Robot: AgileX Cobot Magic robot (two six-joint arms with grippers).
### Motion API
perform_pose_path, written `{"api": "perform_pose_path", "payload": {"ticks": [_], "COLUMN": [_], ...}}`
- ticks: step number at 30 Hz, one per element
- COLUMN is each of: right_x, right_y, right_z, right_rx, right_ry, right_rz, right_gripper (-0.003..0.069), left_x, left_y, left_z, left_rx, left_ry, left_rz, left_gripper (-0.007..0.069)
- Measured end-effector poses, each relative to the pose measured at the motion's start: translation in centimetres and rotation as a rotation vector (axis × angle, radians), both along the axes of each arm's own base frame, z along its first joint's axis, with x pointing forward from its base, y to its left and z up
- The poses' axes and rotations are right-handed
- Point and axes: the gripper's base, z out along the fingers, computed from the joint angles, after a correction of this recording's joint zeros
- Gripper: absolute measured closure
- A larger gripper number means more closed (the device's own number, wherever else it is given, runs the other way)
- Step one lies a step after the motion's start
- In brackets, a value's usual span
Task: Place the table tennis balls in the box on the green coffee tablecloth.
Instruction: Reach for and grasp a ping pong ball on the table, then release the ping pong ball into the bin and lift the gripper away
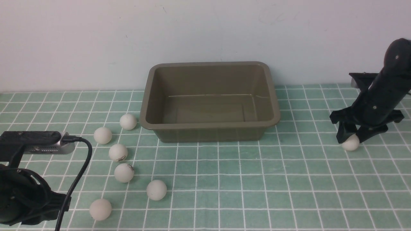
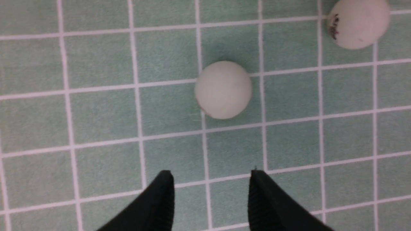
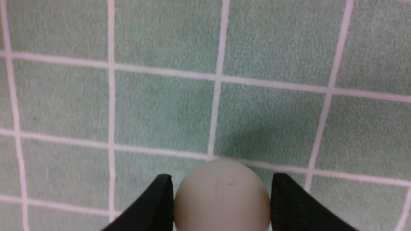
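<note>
The olive-brown box stands empty at the middle back of the green coffee tablecloth. Several table tennis balls lie left of it, from one by the box's corner to one near the front. My right gripper points down at the far right, shut on a table tennis ball that rests on the cloth. In the right wrist view both fingers touch this ball. My left gripper is open and empty above the cloth, with a plain ball ahead of it and a marked ball further off.
A pale wall runs close behind the box. My left arm, with its camera and cable, fills the front left corner beside the nearest ball. The right arm leans over the cloth's right edge.
</note>
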Motion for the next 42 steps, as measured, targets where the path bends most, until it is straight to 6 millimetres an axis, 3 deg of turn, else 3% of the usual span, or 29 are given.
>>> {"api": "perform_pose_path", "payload": {"ticks": [3, 6, 8, 12, 14, 16, 18, 21, 27, 37, 42], "right_x": [0.4, 1.2, 2.0, 2.6, 2.3, 2.0, 2.0, 2.4, 3.9, 4.4, 4.4], "right_y": [0.0, 0.3, 1.2, 5.7, 9.8, 12.7, 16.1, 18.5, 19.3, 19.7, 19.8], "right_z": [1.5, 4.9, 8.5, 13.4, 14.5, 14.4, 12.8, 10.3, 6.1, 6.1, 6.1], "right_rx": [0.001, 0.037, 0.102, 0.208, 0.239, 0.248, 0.232, 0.189, 0.145, 0.169, 0.172], "right_ry": [0.016, -0.061, -0.173, -0.335, -0.366, -0.368, -0.359, -0.335, -0.291, -0.348, -0.355], "right_rz": [0.025, 0.025, 0.034, 0.165, 0.263, 0.327, 0.389, 0.414, 0.407, 0.452, 0.452], "right_gripper": [0.0307, 0.0307, 0.0307, 0.0307, 0.0307, 0.0307, 0.0307, 0.0307, 0.0307, 0.0305, 0.0229], "left_x": [0.2, 0.3, 0.4, 0.5, 0.6, 0.6, 0.6, 0.7, 0.8, 1.1, 1.9], "left_y": [-0.6, -1.0, -1.2, -1.2, -1.2, -1.2, -1.2, -1.2, -1.1, -1.1, -0.9], "left_z": [0.2, 0.4, 0.5, 0.6, 0.6, 0.5, 0.5, 0.5, 0.6, 0.1, -1.1], "left_rx": [-0.058, -0.091, -0.101, -0.094, -0.090, -0.085, -0.081, -0.075, -0.064, -0.057, -0.052], "left_ry": [-0.030, -0.057, -0.076, -0.101, -0.108, -0.110, -0.114, -0.118, -0.139, -0.128, -0.090], "left_rz": [-0.047, -0.083, -0.105, -0.119, -0.122, -0.132, -0.142, -0.152, -0.150, -0.173, -0.177], "left_gripper": [0.0249, 0.0173, 0.0146, 0.0137, 0.0135, 0.0135, 0.0135, 0.0135, 0.0135, 0.0132, 0.0132]}}
